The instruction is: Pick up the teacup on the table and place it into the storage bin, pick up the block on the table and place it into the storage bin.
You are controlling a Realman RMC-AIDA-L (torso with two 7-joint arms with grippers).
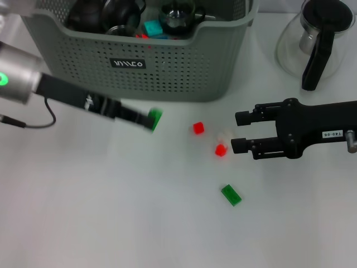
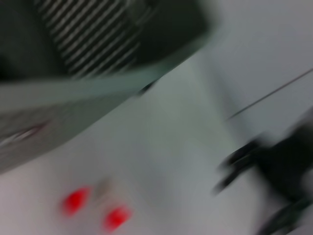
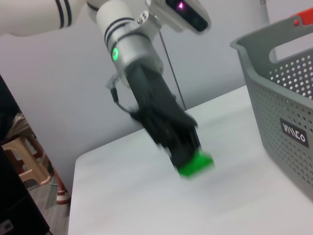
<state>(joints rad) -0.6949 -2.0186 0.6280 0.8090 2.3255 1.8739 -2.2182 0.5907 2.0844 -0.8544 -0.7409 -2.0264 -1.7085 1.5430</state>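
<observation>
My left gripper (image 1: pixel 152 120) is shut on a small green block (image 1: pixel 155 118), held well above the table in front of the storage bin (image 1: pixel 167 72). The right wrist view shows that gripper (image 3: pixel 193 161) and its green block (image 3: pixel 195 164) to the left of the bin (image 3: pixel 288 98). My right gripper (image 1: pixel 239 132) is open at the right, with a red block (image 1: pixel 221 149) just off its nearer fingertip. On the table lie a second red block (image 1: pixel 198 128) and another green block (image 1: pixel 231 195). Dark teacups (image 1: pixel 83 17) sit inside the bin; no teacup shows on the table.
A glass teapot (image 1: pixel 318 39) with a black handle stands at the back right. The bin also holds a teal block (image 1: pixel 152 28) and a small glass pot (image 1: pixel 178 15). A cable (image 1: pixel 33 121) trails from the left arm. Both red blocks (image 2: pixel 76 200) appear blurred in the left wrist view.
</observation>
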